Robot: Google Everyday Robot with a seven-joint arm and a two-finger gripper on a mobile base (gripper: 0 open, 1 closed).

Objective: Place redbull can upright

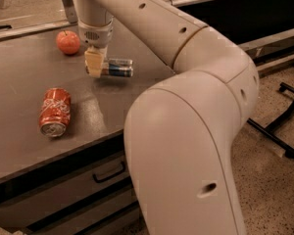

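- One thing matters: the slim silver-and-blue metal redbull can (118,67) lies on its side, well back on the grey counter (19,77)
- Cream two-finger claw (95,63) is down at the can's left end and looks clamped on it
- Cannot tell if the can is clear of the counter
- Done, by my read: reach and grasp
- Left: turn the can silver top up, set it down, let go
- Wide red Coca-Cola can (54,111) lies well apart near the front edge; round red apple (67,42) sits behind, not part of the job

Grey table (19,75) with drawers (108,175), seemingly speckled floor (279,199).
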